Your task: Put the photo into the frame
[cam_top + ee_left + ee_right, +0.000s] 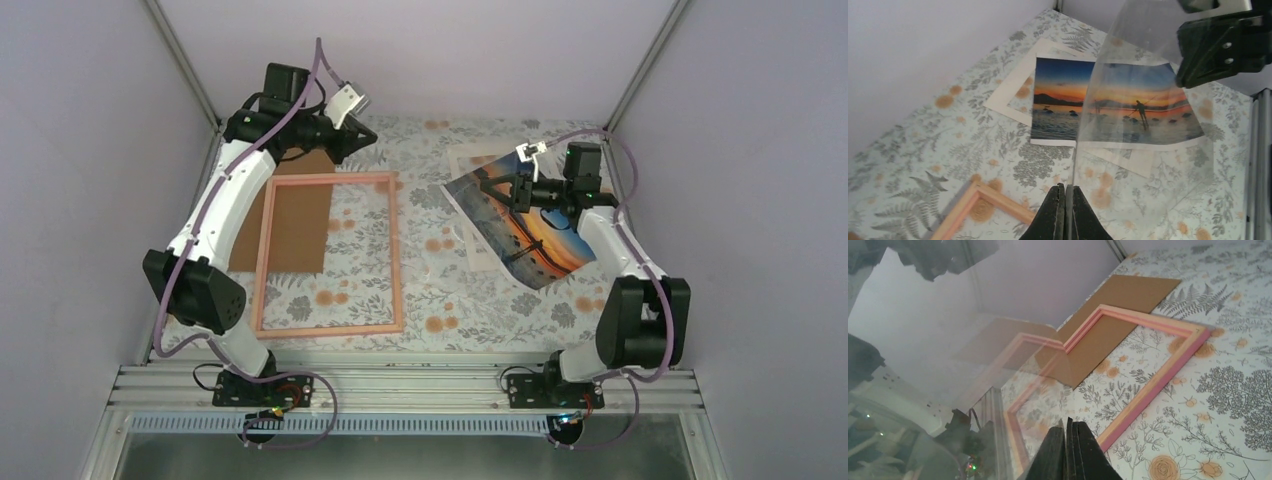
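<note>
Left tool (1066, 187), thin clear sheet (1148, 165)

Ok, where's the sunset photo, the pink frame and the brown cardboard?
photo (1058, 122): left wrist view, its blue water.
frame (1153, 388): right wrist view, its long pink rail.
cardboard (1143, 290): right wrist view, its bare middle.

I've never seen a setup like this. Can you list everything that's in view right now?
photo: 1, orange sunset over blue water, right side, lying on the mat board
frame: 1, pink, flat on the left side
cardboard sheet: 1, brown, partly under the frame
mat board: 1, white, under the photo
clear sheet: 1, see-through, between the two claws
tablecloth: 1, grey and orange floral, under everything
left claw: 1, black, shut on the clear sheet
right claw: 1, black, shut on the clear sheet
</note>
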Tool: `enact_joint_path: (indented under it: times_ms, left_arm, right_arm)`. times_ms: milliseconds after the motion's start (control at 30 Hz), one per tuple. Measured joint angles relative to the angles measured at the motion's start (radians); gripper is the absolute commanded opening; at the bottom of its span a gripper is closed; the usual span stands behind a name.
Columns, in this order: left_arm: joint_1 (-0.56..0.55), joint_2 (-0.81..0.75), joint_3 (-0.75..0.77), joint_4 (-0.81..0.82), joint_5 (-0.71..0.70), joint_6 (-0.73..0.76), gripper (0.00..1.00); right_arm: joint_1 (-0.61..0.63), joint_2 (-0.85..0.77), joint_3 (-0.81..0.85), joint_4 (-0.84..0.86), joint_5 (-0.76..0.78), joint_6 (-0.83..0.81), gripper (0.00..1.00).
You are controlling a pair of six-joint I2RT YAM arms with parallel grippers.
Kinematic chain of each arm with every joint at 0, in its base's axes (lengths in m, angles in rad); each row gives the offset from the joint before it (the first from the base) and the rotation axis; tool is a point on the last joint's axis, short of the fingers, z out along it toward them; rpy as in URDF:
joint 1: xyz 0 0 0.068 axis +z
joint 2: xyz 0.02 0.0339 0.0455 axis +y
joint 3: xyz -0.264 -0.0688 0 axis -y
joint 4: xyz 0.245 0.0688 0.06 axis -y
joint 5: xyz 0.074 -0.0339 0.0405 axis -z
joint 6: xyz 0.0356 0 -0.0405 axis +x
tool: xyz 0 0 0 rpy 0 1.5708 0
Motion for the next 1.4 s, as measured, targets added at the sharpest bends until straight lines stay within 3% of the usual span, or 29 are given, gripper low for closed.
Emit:
enact_joint_path:
  times_ms: [267,533,900,1133,1400]
  left_arm:
    - [0.072,0.048,-0.161,0.104,0.161,-0.099,0.04]
    - [0.112,0.174,-0.344,0.3,0.263,-0.243,0.26]
    - [0.113,0.249,-0.645,0.665,0.394,-0.553,0.42]
    - [0.106,0.3,-0.749,0.892,0.409,-0.723,0.43]
    - [0.065,0.319,-0.816,1.036,0.432,-0.847,0.42]
  right_arm:
    - [0.006,0.156,-0.009,0.12,0.006,0.156,0.04]
    - [0.012,0.252,-0.056,0.188,0.037,0.233,0.04]
    - [0.004,0.346,-0.1,0.293,0.061,0.316,0.04]
    - [-0.019,0.374,-0.118,0.32,0.068,0.356,0.04]
    - [-0.042,0.395,-0.129,0.36,0.073,0.399,0.04]
